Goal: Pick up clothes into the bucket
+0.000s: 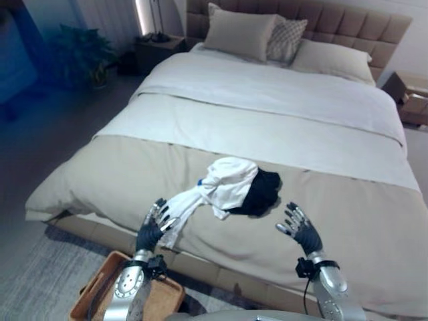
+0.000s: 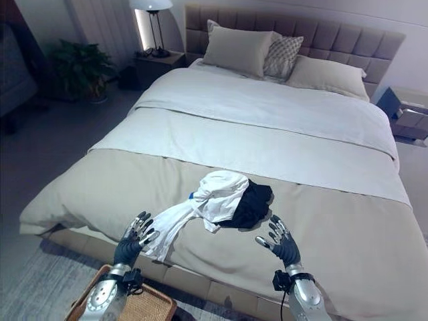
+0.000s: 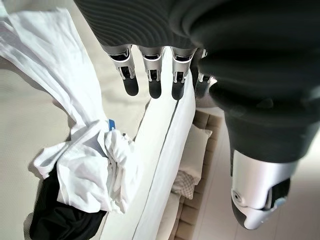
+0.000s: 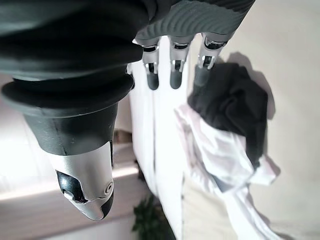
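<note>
A: Where are the clothes?

B: In a small heap near the foot of the bed (image 1: 374, 221): a white garment (image 1: 227, 184) bunched on top of a dark garment (image 1: 262, 194). A long white tail runs from the heap toward the robot's left.

A: And the hands?

B: Both hover over the bed edge with fingers spread and relaxed, holding nothing. The left hand (image 1: 152, 227) sits right at the end of that white tail, above it but not touching it. The right hand (image 1: 299, 227) is near the dark garment, but apart from it.

A: So which one goes first?

B: The left, I'd judge. The garment's long axis points straight at it. The wicker bucket (image 1: 93, 294) stands on the floor just below the left arm.
</note>
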Controlling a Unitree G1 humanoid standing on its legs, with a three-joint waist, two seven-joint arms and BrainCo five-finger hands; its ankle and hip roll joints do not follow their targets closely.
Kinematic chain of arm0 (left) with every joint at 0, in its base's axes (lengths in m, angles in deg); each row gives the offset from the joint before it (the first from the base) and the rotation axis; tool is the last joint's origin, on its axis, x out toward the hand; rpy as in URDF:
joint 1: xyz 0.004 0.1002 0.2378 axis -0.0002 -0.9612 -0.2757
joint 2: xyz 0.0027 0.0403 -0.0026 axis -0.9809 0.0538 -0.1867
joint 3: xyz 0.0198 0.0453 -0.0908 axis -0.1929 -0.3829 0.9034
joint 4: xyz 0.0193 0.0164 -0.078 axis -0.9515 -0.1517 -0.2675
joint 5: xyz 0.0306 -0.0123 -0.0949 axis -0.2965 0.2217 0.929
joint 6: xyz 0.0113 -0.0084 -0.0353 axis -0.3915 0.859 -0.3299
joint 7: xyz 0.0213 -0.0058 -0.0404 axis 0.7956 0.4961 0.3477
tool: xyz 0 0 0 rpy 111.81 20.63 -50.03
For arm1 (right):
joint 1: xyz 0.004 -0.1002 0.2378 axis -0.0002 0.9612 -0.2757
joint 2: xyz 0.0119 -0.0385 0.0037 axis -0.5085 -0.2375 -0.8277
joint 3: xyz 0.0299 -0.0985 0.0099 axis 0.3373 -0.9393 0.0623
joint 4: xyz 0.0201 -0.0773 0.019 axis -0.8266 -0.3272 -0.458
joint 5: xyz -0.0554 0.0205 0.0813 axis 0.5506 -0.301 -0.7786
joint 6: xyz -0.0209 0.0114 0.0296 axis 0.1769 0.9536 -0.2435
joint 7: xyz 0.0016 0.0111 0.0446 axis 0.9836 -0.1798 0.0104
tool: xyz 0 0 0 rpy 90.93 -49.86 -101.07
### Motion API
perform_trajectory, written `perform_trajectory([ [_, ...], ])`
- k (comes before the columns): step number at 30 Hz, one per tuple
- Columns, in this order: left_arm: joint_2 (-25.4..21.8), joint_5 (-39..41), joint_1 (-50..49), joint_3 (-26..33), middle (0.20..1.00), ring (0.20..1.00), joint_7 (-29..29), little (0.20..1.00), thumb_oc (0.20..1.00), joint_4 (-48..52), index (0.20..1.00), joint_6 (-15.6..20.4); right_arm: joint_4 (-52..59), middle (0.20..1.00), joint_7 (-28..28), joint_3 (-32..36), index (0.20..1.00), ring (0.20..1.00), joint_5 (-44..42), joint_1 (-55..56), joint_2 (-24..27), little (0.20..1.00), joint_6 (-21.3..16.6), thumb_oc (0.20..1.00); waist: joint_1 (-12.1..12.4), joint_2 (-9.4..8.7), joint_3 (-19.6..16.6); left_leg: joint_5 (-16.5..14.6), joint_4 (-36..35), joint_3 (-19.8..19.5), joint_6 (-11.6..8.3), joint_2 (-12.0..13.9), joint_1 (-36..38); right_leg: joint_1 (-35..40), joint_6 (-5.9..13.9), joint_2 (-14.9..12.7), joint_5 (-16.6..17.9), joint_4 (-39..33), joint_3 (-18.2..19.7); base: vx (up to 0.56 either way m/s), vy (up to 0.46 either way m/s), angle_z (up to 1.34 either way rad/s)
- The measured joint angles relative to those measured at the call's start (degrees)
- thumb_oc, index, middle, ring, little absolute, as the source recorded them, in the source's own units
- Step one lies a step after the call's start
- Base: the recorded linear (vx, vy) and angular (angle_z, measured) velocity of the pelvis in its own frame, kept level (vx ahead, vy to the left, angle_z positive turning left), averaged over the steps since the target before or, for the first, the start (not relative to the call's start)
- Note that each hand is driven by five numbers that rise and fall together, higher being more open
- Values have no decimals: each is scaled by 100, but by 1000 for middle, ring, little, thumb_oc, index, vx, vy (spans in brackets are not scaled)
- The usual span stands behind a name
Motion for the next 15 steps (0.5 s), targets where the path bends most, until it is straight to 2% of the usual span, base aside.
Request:
perform_trajectory([
  [2,11,1,39,-13,1000,1000,21,1000,1000,-9,1000,-5,3,1000,12,18,1000,1000,1,-39,68,1000,-3,1000,50,24,74,-92,245,8,-103,6,-283,3,-33,-37,27,0,-158,-7,179,34],
  [3,34,1,70,-24,1000,1000,34,1000,1000,-24,1000,-10,10,1000,27,34,1000,1000,1,-47,125,1000,-8,1000,-20,-2,121,-160,272,90,-84,30,-381,-16,-86,-48,-25,-4,-237,7,99,53],
  [5,77,1,101,2,1000,1000,43,1000,1000,-16,1000,-9,39,1000,40,134,1000,1000,-2,-45,211,1000,-12,1000,-2,95,143,-170,387,407,-75,41,-548,-234,-121,-147,-89,133,-294,98,238,22],
  [7,34,1,74,4,1000,1000,35,1000,1000,-21,1000,-17,60,1000,44,155,1000,1000,2,-51,175,1000,-10,1000,3,83,150,-130,274,494,6,-50,-498,-349,-74,-280,-128,320,-251,81,296,-10],
  [8,-40,-8,79,-2,1000,1000,38,1000,1000,-16,1000,-19,60,1000,56,169,1000,1000,14,-130,78,1000,-10,1000,4,0,164,-118,231,611,215,-168,-507,-594,13,-471,-241,649,-172,9,186,-24],
  [9,-65,-16,70,-1,1000,1000,36,1000,1000,-9,1000,-19,63,1000,65,169,1000,1000,33,-180,56,1000,-10,1000,-9,12,170,-101,189,686,277,-214,-481,-742,-27,-534,-263,891,-145,-74,192,-38],
  [10,-163,-58,87,7,1000,1000,33,1000,1000,12,1000,-19,96,1000,80,151,1000,1000,80,-260,21,1000,-11,1000,10,-43,200,-118,174,804,382,-311,-519,-994,22,-739,-386,1313,-5,-111,110,-35],
  [11,-273,-62,92,5,1000,1000,26,1000,1000,41,1000,-16,97,1000,101,124,1000,1000,128,-330,-11,1000,-11,1000,1,-102,241,-86,188,896,446,-411,-527,-1192,72,-872,-346,1554,21,-109,105,-35],
  [13,-449,-64,113,10,1000,1000,4,1000,1000,76,1000,-6,83,1000,179,-4,1000,1000,173,-509,-21,1000,-11,1000,18,-153,310,-62,191,1055,467,-457,-582,-1418,98,-1022,-353,1734,15,-124,-26,-32],
  [15,-541,-63,184,29,1000,1000,-73,1000,1000,91,1000,20,91,1000,225,-93,1000,1000,195,-636,-12,1000,-11,1000,14,-146,361,-62,262,1087,467,-467,-778,-1510,196,-1069,-259,1509,-13,-166,-74,-17],
])
